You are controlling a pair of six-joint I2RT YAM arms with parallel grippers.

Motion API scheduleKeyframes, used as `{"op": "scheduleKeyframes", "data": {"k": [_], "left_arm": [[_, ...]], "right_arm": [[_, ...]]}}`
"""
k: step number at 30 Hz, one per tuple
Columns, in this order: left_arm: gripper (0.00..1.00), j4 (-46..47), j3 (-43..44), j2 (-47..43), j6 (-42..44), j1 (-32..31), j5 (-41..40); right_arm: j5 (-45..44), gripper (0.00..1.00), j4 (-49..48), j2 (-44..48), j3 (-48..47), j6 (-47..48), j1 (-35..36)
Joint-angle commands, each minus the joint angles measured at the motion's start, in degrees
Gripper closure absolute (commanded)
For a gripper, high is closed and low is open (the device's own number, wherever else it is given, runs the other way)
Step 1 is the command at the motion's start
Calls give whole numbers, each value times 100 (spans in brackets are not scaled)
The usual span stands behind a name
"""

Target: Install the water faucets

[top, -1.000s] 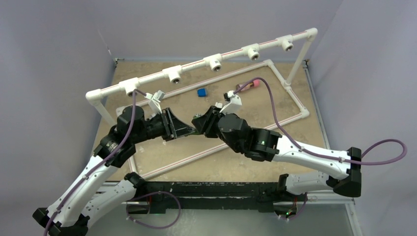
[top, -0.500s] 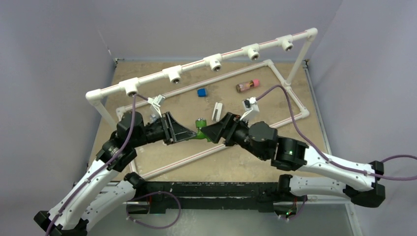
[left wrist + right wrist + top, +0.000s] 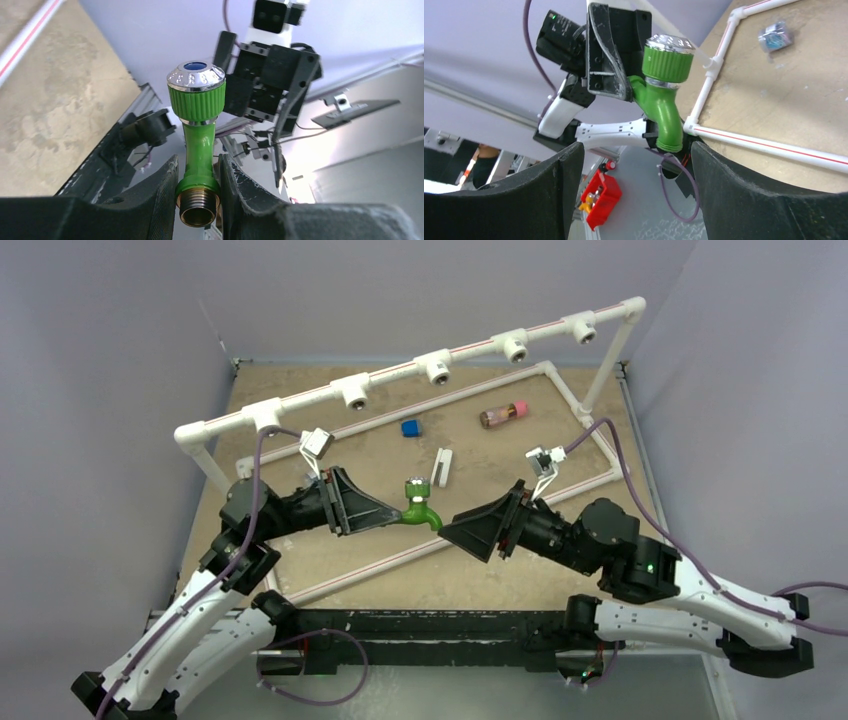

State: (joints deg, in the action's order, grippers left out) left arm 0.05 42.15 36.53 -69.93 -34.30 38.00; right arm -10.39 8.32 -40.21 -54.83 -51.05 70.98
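Note:
A bright green water faucet (image 3: pixel 424 510) with a chrome-capped knob and a curved spout hangs in the air over the middle of the table. My left gripper (image 3: pixel 398 513) is shut on it. In the left wrist view the faucet (image 3: pixel 199 140) stands between my fingers, pinched at the collar just above its brass threaded stem. My right gripper (image 3: pixel 458 531) is open a short way to the right of the spout, touching nothing. In the right wrist view the faucet (image 3: pixel 665 107) sits beyond my wide-apart right gripper (image 3: pixel 635 150).
A raised white pipe rail (image 3: pixel 400 380) with several open tee sockets crosses the back of the table on a white pipe base frame (image 3: pixel 600 445). A blue cube (image 3: pixel 410 427), a white clip (image 3: pixel 441 466) and a pink-capped vial (image 3: pixel 503 414) lie on the board.
My right gripper has opened, let go of the faucet and drawn back to the right. The left gripper keeps hold of the faucet, which now shows fully between the two arms.

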Motion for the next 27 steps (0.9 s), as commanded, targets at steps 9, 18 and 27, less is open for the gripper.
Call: {"op": "scheduleKeyframes", "data": {"k": [9,18,27], "left_arm": [[100,2052,-32,76,-616,-20,910],[100,2200,-40,120,-650,-23,944],[100,2174,-97,64,-641,-20,845]], "right_arm": [[863,26,-795,-248,-218,385,27],[945,33,-1352,-571,-339,398,30],[976,40,-1472,-628,-362,388,30]]}}
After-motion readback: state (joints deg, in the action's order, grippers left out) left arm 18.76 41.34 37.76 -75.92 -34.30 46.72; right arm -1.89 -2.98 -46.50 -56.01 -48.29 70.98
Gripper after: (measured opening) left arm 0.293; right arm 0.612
